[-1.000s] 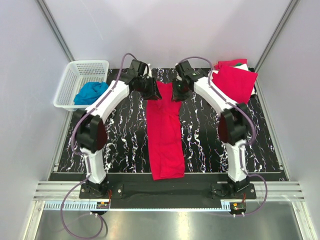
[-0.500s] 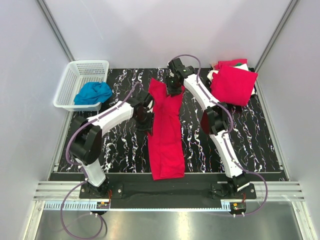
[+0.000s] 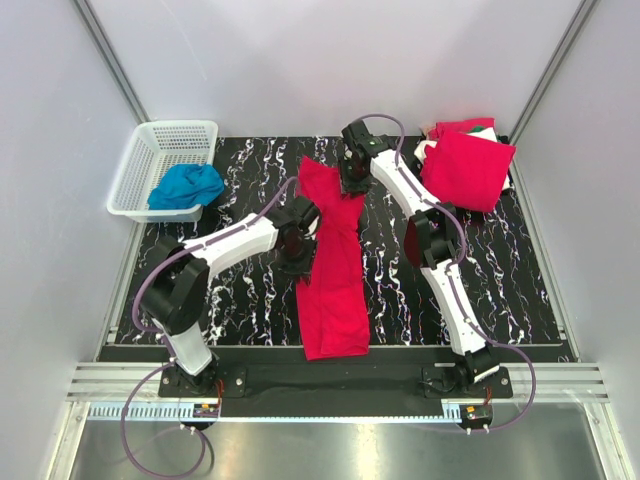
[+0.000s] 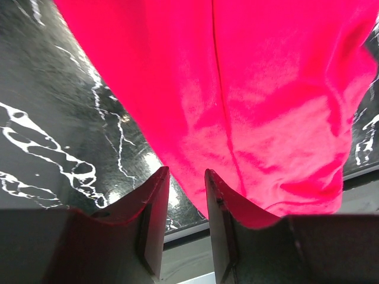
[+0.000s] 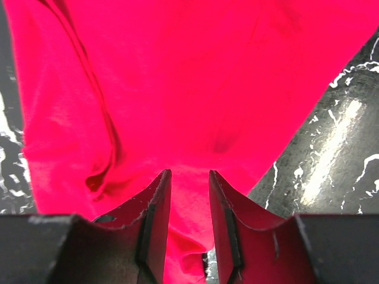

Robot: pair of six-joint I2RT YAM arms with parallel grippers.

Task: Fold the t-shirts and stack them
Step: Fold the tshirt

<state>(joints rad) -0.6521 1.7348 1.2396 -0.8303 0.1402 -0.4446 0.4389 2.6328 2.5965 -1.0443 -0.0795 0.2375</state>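
Note:
A red t-shirt (image 3: 332, 270) lies folded into a long strip down the middle of the black marbled mat (image 3: 240, 290), with its far end spread wider. My left gripper (image 3: 298, 238) is at the strip's left edge, about halfway along. Its jaws stand apart with the shirt's edge and some table between them. My right gripper (image 3: 352, 176) is over the strip's far end. Its jaws stand apart with red cloth (image 5: 195, 89) lying under and between them. A stack of folded red t-shirts (image 3: 466, 166) sits at the back right, with white and green (image 3: 487, 128) showing behind it.
A white plastic basket (image 3: 135, 172) stands off the mat's back left corner and holds a blue cloth (image 3: 186, 186). Grey walls close in on both sides. The mat's front edge and a metal rail (image 3: 330, 382) run by the arm bases.
My left gripper has come from the shirt's far end down to its left edge at mid-length. My right gripper has come lower over the far end.

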